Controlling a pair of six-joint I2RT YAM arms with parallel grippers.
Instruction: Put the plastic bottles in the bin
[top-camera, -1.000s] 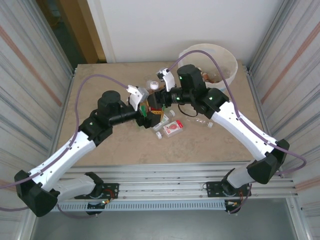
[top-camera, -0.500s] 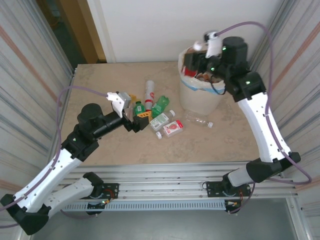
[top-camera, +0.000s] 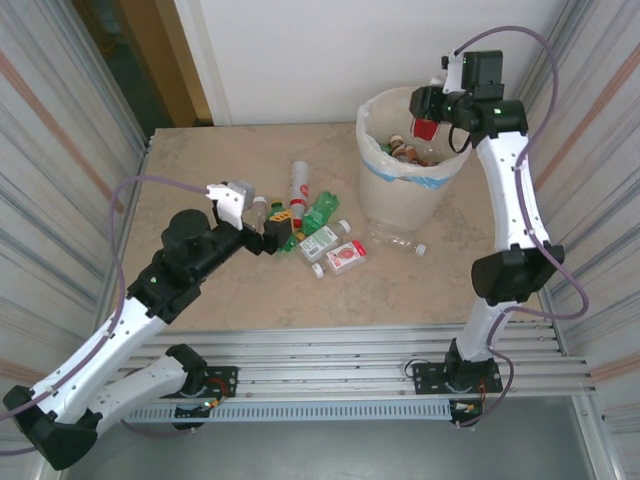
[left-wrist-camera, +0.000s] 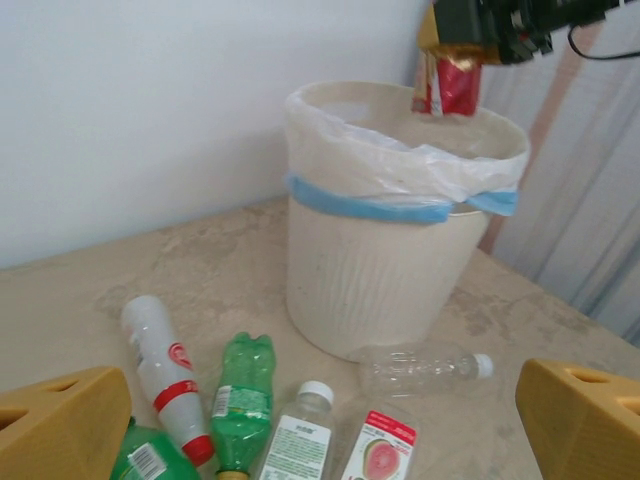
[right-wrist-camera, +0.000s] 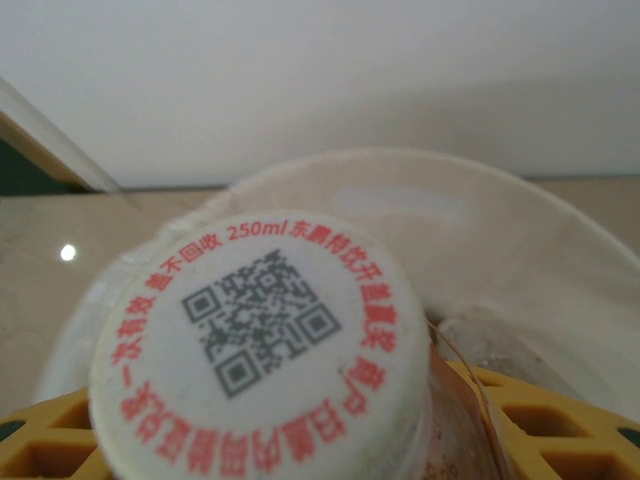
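Several bottles (top-camera: 318, 212) lie loose on the mottled, stone-look beige table (top-camera: 200, 170), heaped just left of the bin (top-camera: 400, 200). Nearest the bin, almost at the foot of its wall, a clear bottle (left-wrist-camera: 420, 368) lies on its side, thin and slightly dented, its white cap turned away from the heap. Further left of the bin are a ribbed green bottle (left-wrist-camera: 241, 395), a frosted white bottle (left-wrist-camera: 160, 365) with a red band, a flat-sided bottle with a pale label (left-wrist-camera: 300, 440) and a fruit-label bottle (left-wrist-camera: 378, 455).

The bin itself is round and cream, its wall finely ribbed. It is lined with a thin translucent bag (left-wrist-camera: 390, 160) whose blue hem folds down over the rim. Inside it, brown-filled bottles (top-camera: 405, 152) lie in a jumble.

Over the bin's mouth hangs the right gripper (top-camera: 428, 122). Its yellow lattice fingers (right-wrist-camera: 560, 420) are clamped on a red-label bottle (left-wrist-camera: 447, 85), which hangs upright just above the rim. The bottle's round white cap (right-wrist-camera: 260, 340) carries a square code ringed with red print.

Left of the bin, the left gripper (top-camera: 272, 230) is raised over the heap. Its chunky yellow fingers (left-wrist-camera: 60, 430) are spread wide and grip nothing.
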